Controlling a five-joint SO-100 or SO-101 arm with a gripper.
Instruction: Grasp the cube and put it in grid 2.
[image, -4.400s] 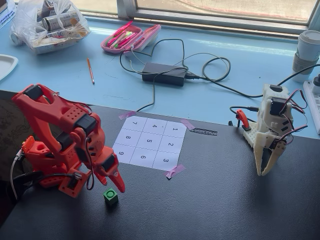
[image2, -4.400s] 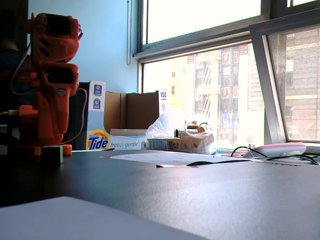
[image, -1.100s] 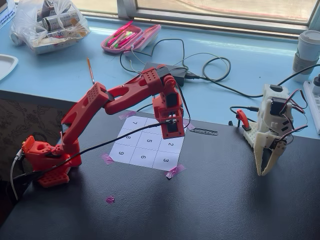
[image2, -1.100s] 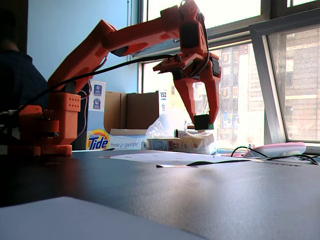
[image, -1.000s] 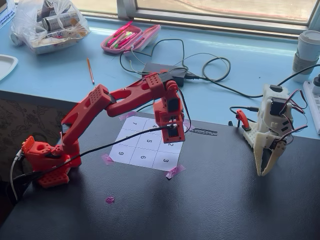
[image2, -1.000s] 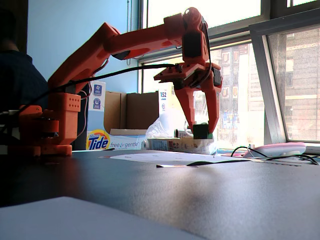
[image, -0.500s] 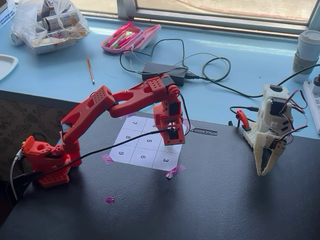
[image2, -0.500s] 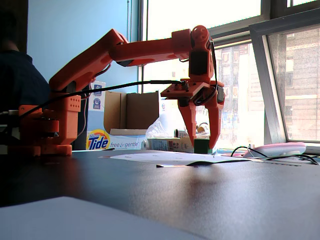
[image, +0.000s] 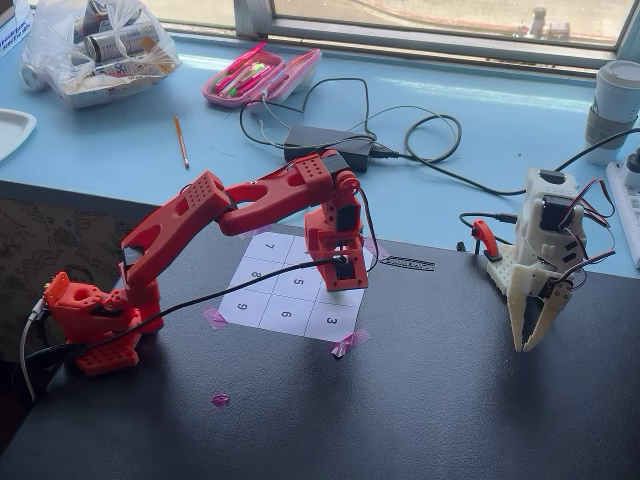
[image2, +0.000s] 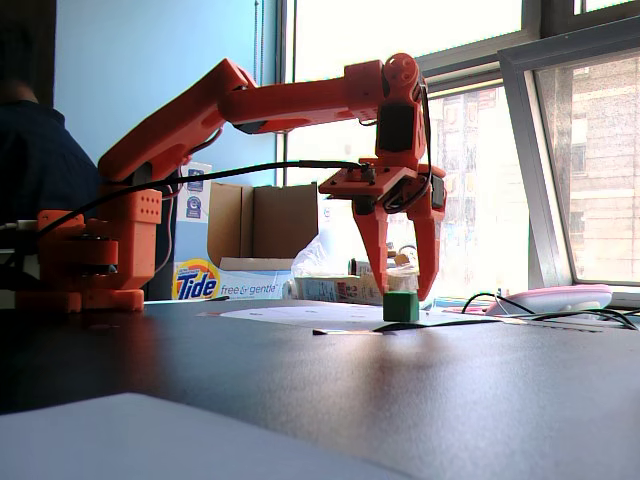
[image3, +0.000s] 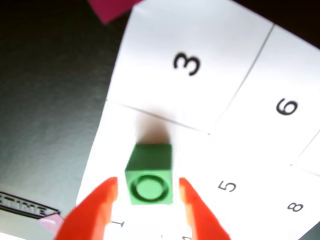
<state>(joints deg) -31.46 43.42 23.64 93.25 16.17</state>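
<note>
The green cube (image3: 149, 173), with a dark ring on its top face, rests on the white numbered sheet (image: 285, 300). It stands in grid 2 (image3: 117, 145), the cell between the 3 and the 1 and beside the 5; the cube hides the digit. My red gripper (image3: 146, 181) straddles the cube and is open, with white paper showing on both sides between the fingers and the cube. In a fixed view from the side, the cube (image2: 401, 307) sits on the paper under the gripper (image2: 404, 293). In a fixed view from above, the gripper head hides the cube.
A white second arm (image: 540, 270) stands at the right of the dark table. A pink tape scrap (image: 219, 399) lies near the front. Cables and a black power adapter (image: 328, 147), a pencil case (image: 262, 75) and a plastic bag (image: 95, 45) lie behind.
The cube came down the last bit onto the sheet. The fingers, shut on it half a second ago, now stand apart from it.
</note>
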